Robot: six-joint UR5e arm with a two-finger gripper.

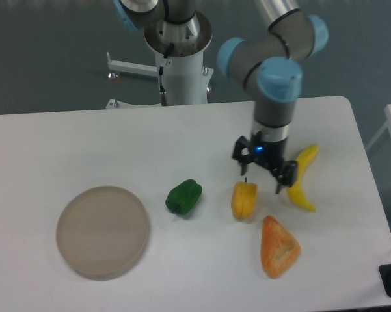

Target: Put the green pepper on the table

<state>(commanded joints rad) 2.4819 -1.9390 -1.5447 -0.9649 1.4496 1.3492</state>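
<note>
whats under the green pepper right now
The green pepper lies directly on the bare white table, beside the round plate, not on it. The contact patch beneath it is hidden by the pepper itself. The claw is off to its side, holding nothing.

Arm bent downward over the table, gripper (263, 174) fingers spread, holding nothing.

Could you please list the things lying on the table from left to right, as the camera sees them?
Round plate → green pepper → yellow pepper → orange wedge-shaped item → banana.
</note>
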